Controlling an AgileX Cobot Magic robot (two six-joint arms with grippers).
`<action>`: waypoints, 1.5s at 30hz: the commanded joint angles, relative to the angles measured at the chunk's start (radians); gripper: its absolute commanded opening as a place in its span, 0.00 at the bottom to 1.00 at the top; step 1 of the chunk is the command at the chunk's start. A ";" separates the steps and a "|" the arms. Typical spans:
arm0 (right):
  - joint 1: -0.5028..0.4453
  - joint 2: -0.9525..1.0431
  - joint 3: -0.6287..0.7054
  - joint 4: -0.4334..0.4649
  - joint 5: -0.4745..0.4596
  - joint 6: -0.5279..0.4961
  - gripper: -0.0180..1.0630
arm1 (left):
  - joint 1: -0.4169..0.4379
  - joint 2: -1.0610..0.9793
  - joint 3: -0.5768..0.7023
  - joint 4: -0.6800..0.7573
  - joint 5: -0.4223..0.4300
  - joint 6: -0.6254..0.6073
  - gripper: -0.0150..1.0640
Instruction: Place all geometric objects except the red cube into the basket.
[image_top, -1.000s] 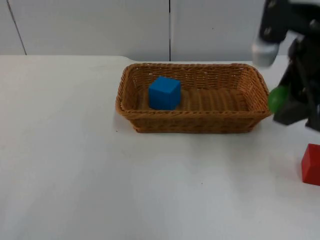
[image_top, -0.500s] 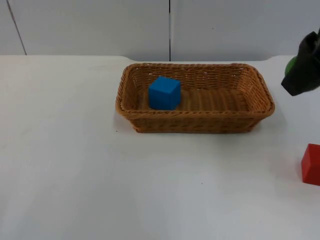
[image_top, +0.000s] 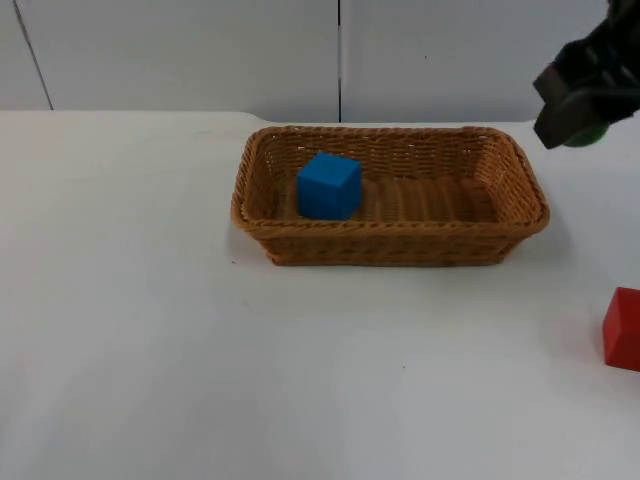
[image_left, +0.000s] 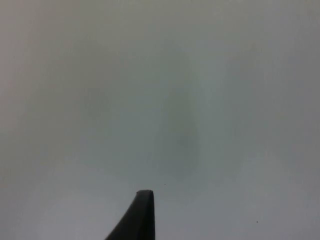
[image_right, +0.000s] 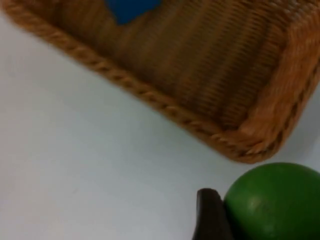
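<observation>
My right claw (image_top: 580, 112) is clamped on the green ball (image_right: 272, 200), raised beside the basket (image_top: 520, 215) so it clears the rim. Inside sits the blue cube (image_top: 328, 185); the red cube (image_top: 623, 328) stays on the tabletop (image_top: 150, 330). My left claw (image_left: 140, 220) waits over bare tabletop, and I cannot tell its grip.

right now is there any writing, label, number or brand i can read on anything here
None. No text, label, number or sign can be read on the basket, the blue cube inside it, the red cube on the table, the green ball held in the right gripper, or the grey wall.
</observation>
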 joint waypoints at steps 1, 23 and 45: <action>-0.034 0.083 -0.090 0.001 0.037 0.006 0.02 | 0.004 -0.005 0.003 -0.008 -0.002 -0.002 0.94; -0.039 0.716 -0.814 0.011 0.238 0.001 0.03 | 0.004 -0.005 0.003 -0.005 -0.012 -0.002 0.94; -0.039 0.639 -0.814 0.102 0.264 -0.050 0.71 | 0.004 -0.005 0.003 -0.005 -0.014 -0.002 0.94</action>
